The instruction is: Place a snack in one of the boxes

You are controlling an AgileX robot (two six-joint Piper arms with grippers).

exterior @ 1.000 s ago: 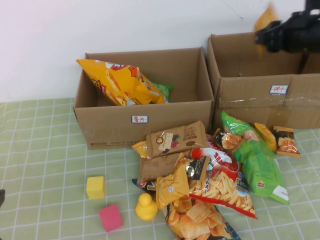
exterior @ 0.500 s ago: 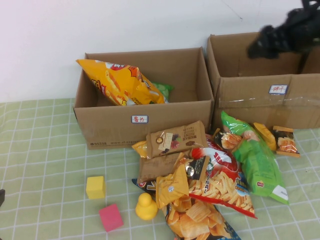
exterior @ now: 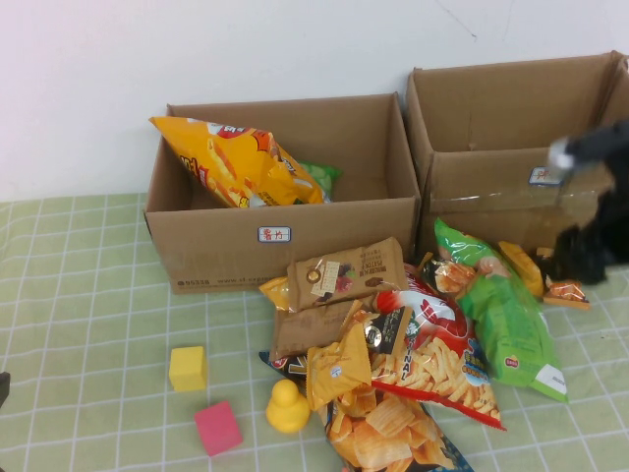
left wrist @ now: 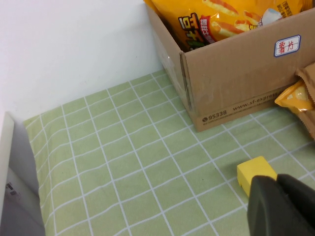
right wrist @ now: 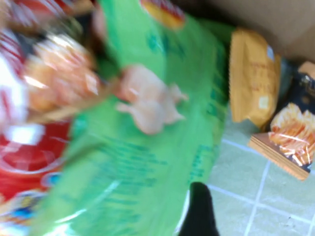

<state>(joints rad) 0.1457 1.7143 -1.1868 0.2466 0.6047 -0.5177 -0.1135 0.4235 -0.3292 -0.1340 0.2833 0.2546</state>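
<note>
Snack pile before the boxes [exterior: 280,187]: right hand [exterior: 590,236], spread empty, blurred beside green chip bag [exterior: 506,310]; best pinched mid-bag; left hand [left wrist: 283,206], shut, parked high above counter.

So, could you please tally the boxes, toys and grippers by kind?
Cardboard boxes: 2, left box and right box.
Toy cubes: 2, yellow cube and pink cube.
Toy ducks: 1, yellow duck.
Grippers: 2, left gripper shut, high above the counter; right gripper above the snacks before the right box.
Total: 7.
</note>
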